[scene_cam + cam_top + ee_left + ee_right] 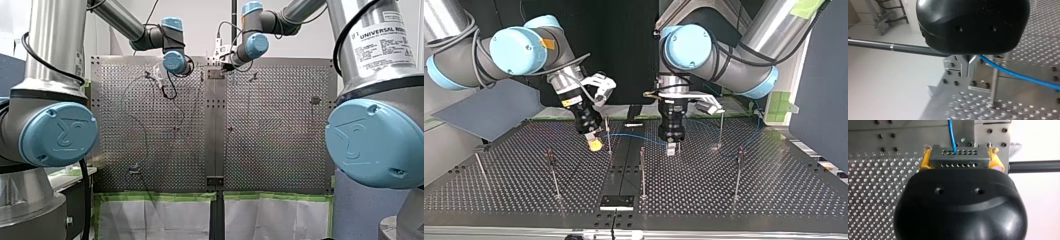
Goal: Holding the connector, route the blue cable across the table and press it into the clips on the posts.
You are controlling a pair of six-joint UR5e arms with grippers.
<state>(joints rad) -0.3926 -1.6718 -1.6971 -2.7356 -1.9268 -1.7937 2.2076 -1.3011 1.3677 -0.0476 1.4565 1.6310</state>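
Observation:
In the right wrist view my right gripper (961,157) has its yellow pads (925,161) shut on a grey metal connector (959,157), and the blue cable (951,133) leaves the connector's far face. In the top view that gripper (595,145) hangs high over the table beside a thin post (608,132). From it the blue cable (634,136) runs to my left gripper (671,146), which stands upright high above the table. My left gripper's metal fingers (965,68) are shut together, and the blue cable (1018,76) passes beside them, not between the tips.
Several thin clip posts stand on the perforated table (774,190), among them one at the middle (642,170), one at the top view's left (554,172) and one at its right (738,172). A dark rod (910,48) lies past the table's edge.

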